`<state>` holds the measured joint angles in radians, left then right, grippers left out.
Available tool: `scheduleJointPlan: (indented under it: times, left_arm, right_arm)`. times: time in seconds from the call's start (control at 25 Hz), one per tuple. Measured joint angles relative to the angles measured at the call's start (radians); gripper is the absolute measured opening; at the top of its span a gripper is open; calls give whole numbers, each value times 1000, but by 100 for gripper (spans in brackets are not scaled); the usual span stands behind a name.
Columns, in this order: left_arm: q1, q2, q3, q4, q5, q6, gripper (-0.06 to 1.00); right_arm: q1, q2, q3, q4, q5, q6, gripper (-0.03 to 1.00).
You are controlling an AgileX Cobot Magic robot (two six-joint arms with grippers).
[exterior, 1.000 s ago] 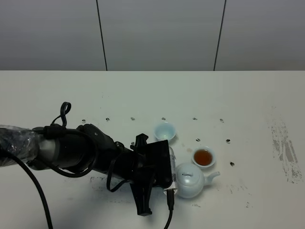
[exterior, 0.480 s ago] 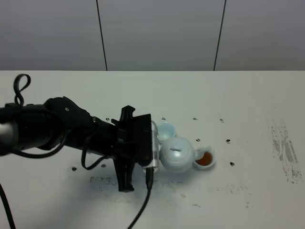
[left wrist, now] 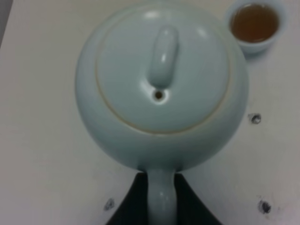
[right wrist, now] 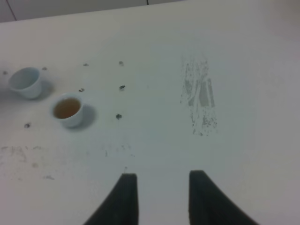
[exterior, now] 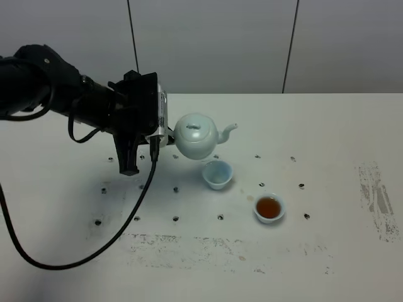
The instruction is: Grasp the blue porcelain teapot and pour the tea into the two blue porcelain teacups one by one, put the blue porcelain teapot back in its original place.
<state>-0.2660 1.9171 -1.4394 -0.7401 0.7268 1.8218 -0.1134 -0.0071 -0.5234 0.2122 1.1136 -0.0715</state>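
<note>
You are at the second pour: one small pale-blue porcelain teacup (exterior: 269, 208) holds tea, the other teacup (exterior: 217, 174) looks empty. Your left gripper (left wrist: 161, 199) is closed tight on the loop handle (left wrist: 162, 180) of the round pale-blue porcelain teapot (exterior: 196, 135), held in the air near the empty one. Next, bring the spout (exterior: 230, 129) over it and tilt gently. Your right gripper (right wrist: 161, 197) stands open, empty.

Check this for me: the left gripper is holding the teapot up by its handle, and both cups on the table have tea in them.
One thing is wrong: only one cup has tea in it; the other cup is empty, as the exterior high view shows. The left gripper does hold the teapot up by its handle.
</note>
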Motion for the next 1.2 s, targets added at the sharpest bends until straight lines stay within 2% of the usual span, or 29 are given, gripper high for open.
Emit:
scheduleJointPlan:
  times: [0.28,0.44,0.64,0.72,0.96,1.2]
  left_arm:
    - [23,172,-290,261,153,-45,11]
    - [25,221,-385,344,172,-39,11]
    - [24,223,-405,367,214,67,11]
    - [17,223,-405,410,236,91,11]
    - [-26,223,-405,549,230,60,11]
    - [-66,223,-405,586,195,37,11]
  right_arm:
    - [0,0,0,0,0,0,28]
    - [0,0,0,0,0,0,28]
    - [0,0,0,0,0,0,28]
    - [0,0,0,0,0,0,28]
    - [0,0,0,0,0,0,28]
    - [0,0,0,0,0,0,28]
